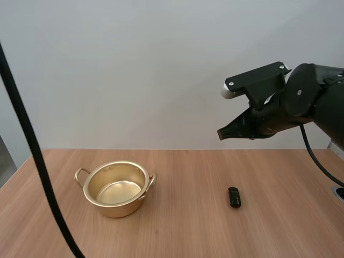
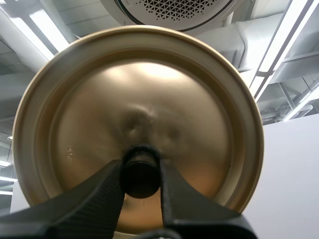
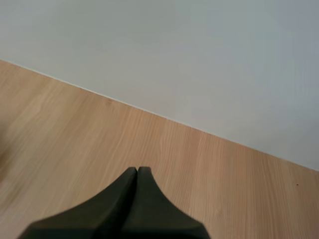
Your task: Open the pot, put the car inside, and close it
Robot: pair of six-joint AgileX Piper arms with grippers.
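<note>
A gold pot (image 1: 117, 188) stands without its lid on the left half of the wooden table, and its inside looks bare. The small black car (image 1: 234, 197) lies on the table to the pot's right. My right gripper (image 1: 220, 133) hangs high above the table, up and slightly left of the car, its fingers lying together as one wedge (image 3: 137, 172). In the left wrist view my left gripper (image 2: 141, 174) is shut on the black knob (image 2: 141, 172) of the gold lid (image 2: 139, 119), which is held up in the air with its top face toward the camera.
The table (image 1: 188, 236) runs to a plain pale wall at the back. Bare wood lies between the pot and the car and in front of both.
</note>
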